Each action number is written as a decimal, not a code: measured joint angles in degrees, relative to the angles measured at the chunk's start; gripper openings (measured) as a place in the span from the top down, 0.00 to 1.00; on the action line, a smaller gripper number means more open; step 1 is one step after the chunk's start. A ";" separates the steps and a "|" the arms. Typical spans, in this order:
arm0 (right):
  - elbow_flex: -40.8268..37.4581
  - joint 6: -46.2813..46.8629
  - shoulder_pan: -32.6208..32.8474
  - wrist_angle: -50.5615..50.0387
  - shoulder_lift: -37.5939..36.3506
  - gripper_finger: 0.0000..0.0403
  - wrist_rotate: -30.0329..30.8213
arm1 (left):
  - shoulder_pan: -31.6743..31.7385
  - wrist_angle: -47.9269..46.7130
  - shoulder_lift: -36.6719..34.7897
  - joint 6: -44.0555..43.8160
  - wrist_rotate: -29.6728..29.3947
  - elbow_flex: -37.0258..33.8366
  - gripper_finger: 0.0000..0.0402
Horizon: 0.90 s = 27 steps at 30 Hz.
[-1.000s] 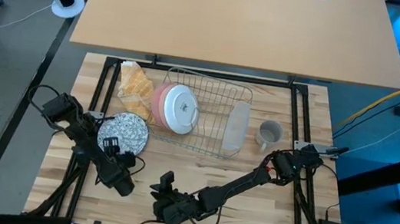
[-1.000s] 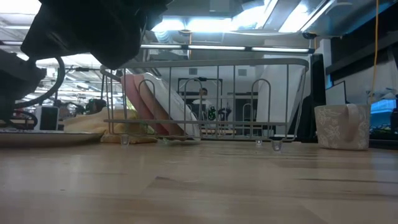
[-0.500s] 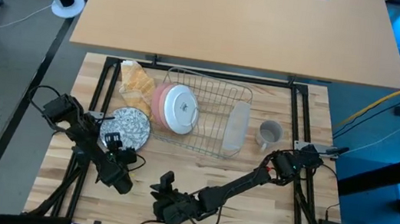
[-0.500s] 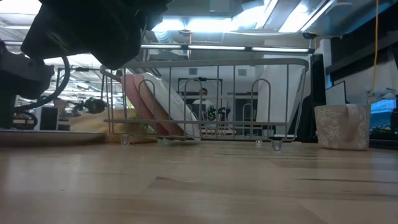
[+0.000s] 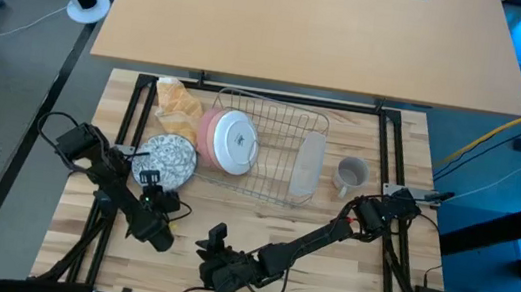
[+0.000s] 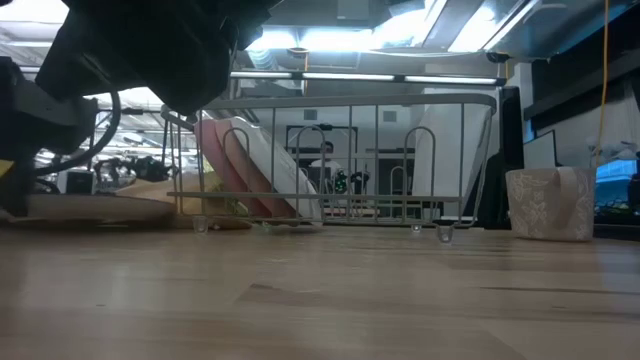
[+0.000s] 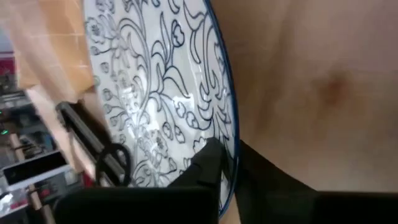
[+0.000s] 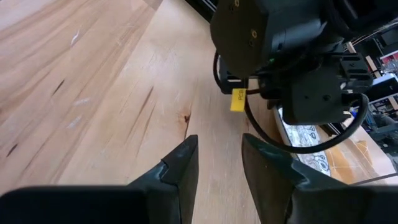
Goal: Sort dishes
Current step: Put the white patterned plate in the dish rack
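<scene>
Wooden slats make up the tabletop (image 5: 260,227), seen from above, with a larger tan desk (image 5: 307,21) behind it. A silver wire rack (image 5: 276,143) sits near the middle. Round pink dishes (image 5: 231,142) stand on edge in its left end, the front one showing a white face. A pale upright piece (image 5: 308,164) stands in the rack's right end; what it is cannot be told. A small grey mug (image 5: 350,174) stands on the wood just right of the rack. A yellow-tan cloth (image 5: 181,107) lies beside the rack's left end.

At the tabletop's left, the left tool (image 5: 149,180) pinches the near rim of the patterned plate (image 5: 168,157). The left wrist view shows the dark fingers (image 7: 208,163) closed over the plate's blue edge, with its blue-green floral face turned toward the camera. From table height the plate (image 6: 90,208) seems to sit low, close to the wood, just left of the rack; whether it touches cannot be told.

The right tool (image 5: 214,251) hovers still near the front edge, well apart from the dishes. Its fingers (image 8: 180,163) are spread and hold nothing.

The step in hand appears to be gripping the patterned plate by its rim. The next move likely calls for lifting it above the rack's wall, tilting it on edge and lowering it into a free slot beside the pink dishes without knocking them.
</scene>
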 joint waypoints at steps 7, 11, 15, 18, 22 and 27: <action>0.00 0.02 0.00 -0.10 0.00 0.68 0.00 | 0.02 -0.43 -0.04 -0.01 0.40 0.06 0.98; 0.00 0.02 0.00 -0.46 0.00 0.68 0.00 | 0.02 -2.11 -0.04 -0.46 1.38 1.22 0.98; 0.00 0.01 -0.09 -0.48 0.00 0.68 0.00 | -0.04 -3.16 -0.08 -0.46 3.03 3.68 0.99; 0.00 0.04 -0.42 -0.50 0.00 0.68 -0.03 | -0.37 -3.24 -0.08 -0.46 4.42 5.68 0.99; 0.00 0.14 -1.36 -0.52 0.00 0.68 -0.03 | -1.61 -3.24 -0.08 -0.51 6.10 7.80 0.99; 0.00 0.29 -3.09 -0.51 0.00 0.68 -0.50 | -3.82 -3.59 -0.15 -1.69 8.64 9.57 0.99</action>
